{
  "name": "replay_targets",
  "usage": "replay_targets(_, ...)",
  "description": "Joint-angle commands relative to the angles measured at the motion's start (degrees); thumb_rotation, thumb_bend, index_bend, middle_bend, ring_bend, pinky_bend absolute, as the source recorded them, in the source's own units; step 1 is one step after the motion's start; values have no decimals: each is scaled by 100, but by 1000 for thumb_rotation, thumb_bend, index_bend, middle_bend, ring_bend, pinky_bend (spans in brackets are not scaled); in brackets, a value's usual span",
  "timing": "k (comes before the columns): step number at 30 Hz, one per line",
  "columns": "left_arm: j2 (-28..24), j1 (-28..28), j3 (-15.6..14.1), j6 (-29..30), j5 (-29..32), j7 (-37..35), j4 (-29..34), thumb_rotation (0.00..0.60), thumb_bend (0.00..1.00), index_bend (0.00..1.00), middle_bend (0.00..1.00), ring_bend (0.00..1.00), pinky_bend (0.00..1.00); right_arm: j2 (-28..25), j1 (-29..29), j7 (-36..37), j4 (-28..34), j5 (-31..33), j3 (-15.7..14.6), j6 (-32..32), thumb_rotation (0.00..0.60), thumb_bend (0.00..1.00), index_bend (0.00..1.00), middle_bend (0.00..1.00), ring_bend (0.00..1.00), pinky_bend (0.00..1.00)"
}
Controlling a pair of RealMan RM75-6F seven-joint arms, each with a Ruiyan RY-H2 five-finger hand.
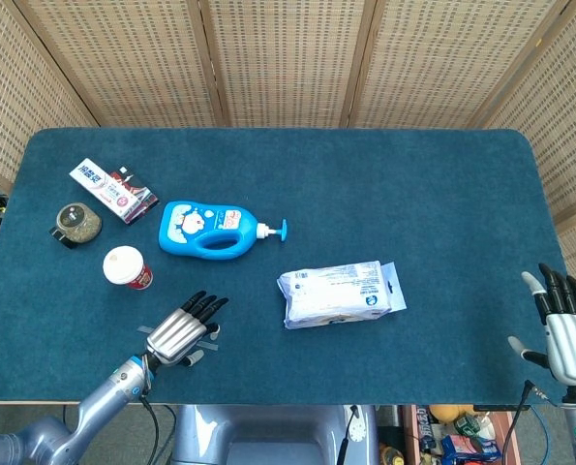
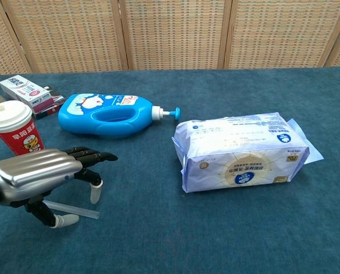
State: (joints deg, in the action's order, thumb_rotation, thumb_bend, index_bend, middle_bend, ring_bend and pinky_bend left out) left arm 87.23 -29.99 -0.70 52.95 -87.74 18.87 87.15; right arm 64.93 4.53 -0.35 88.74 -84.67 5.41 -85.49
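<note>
While the left hand [image 2: 41, 171] hovers palm-down over the near-left table, its dark fingers [image 2: 92, 155] reach forward, spread and holding nothing; thumb tip near or on a clear straw [image 2: 72, 210], contact can't be told. Straw lies flat on the cloth just under the hand, thin, see-through plastic. In the head view the left hand [image 1: 183, 329] sits close to the front edge, forearm running back to the lower left.

Paper cup [image 2: 14, 128] stands upright just behind the hand, white lid on, red print; contents hidden. Blue bottle [image 2: 107, 114] lies on its side further back, pump nozzle pointing right, glossy plastic with a handle hole. Wipes pack [image 2: 241, 151] to the right, soft crinkly film, blocky, lying flat. Small box [image 1: 104, 186] and a round tin [image 1: 76, 222] at the far left.

Right hand [image 1: 563, 329] is at the table's right front corner, fingers extended upward and apart, empty. Table [image 1: 365, 184] covered in blue carpet-like cloth.
</note>
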Motion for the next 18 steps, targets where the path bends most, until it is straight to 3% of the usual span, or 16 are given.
replay_targets(1, 44, -19, -5, 13, 31, -15, -50, 600, 323, 448, 0, 0, 0, -5, 2, 7, 0, -3, -1, 0, 600, 0, 0, 0, 0, 0)
replay_targets(18, 196, -174, -75, -80, 250, -35, -145, 600, 348, 448, 0, 0, 0, -7, 22, 69, -33, 41, -8, 74, 600, 0, 0, 0, 0, 0)
